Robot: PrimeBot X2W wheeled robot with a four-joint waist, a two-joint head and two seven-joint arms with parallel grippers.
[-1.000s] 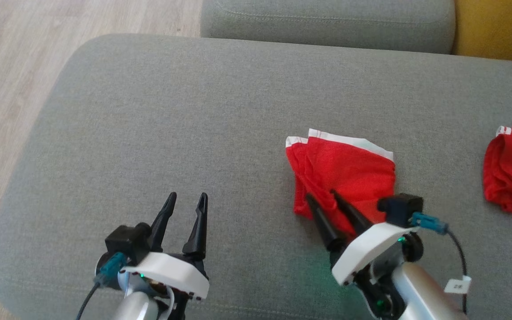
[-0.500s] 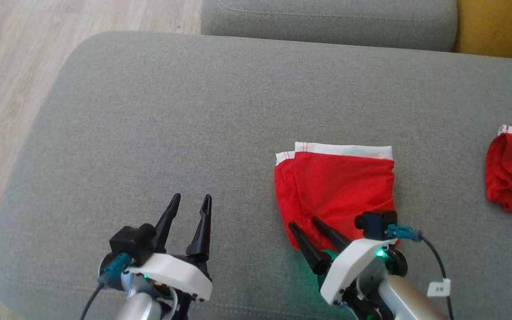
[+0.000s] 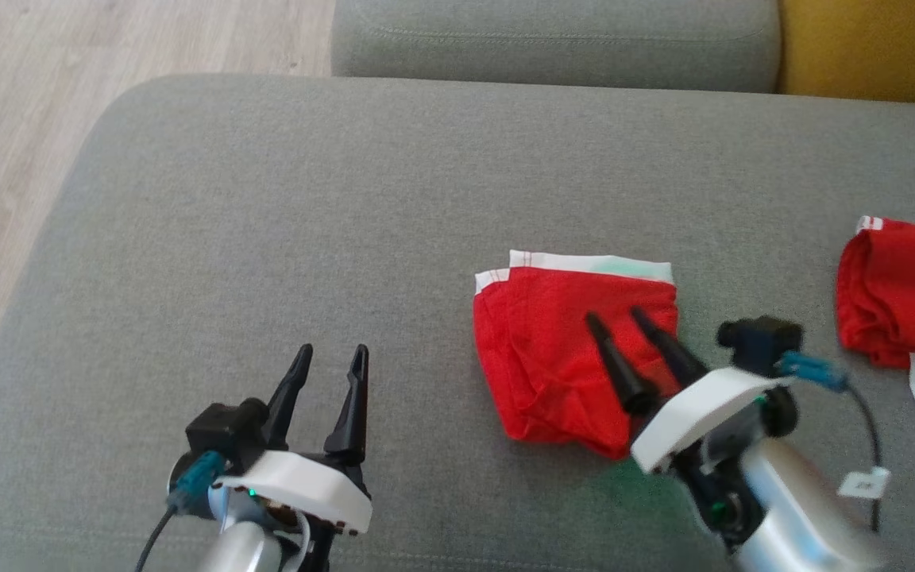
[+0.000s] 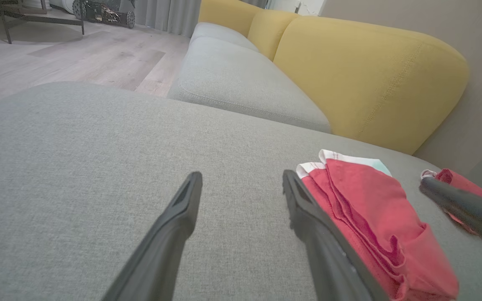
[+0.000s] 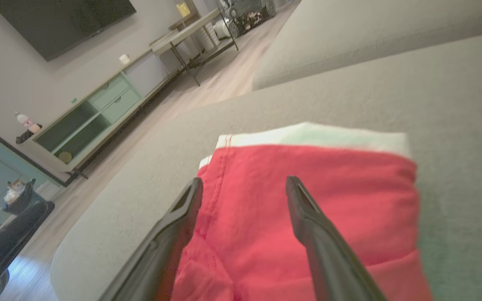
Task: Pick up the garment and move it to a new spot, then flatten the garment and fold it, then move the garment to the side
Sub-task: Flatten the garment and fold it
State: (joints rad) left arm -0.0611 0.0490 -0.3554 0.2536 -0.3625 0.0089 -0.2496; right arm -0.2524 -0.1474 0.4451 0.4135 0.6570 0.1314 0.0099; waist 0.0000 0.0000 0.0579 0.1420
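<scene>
The garment (image 3: 561,349) is red with a white band along its far edge, folded into a compact rectangle on the grey cushion (image 3: 306,238). It also lies to the right in the left wrist view (image 4: 370,221) and under my fingers in the right wrist view (image 5: 308,200). My right gripper (image 3: 616,316) hovers over the fold's right half, open, nothing between its fingers. My left gripper (image 3: 330,349) stands open over bare cushion to the garment's left.
A second red and white piece of clothing (image 3: 902,302) lies at the cushion's right edge. Behind are another grey seat cushion (image 3: 553,40) and a yellow backrest (image 3: 870,48). Wooden floor (image 3: 13,119) lies left of the cushion's rounded edge.
My right gripper left the garment's near edge, opened slightly wider and moved over the fold. The garment settled flatter. The head camera shifted slightly. The left arm stayed put.
</scene>
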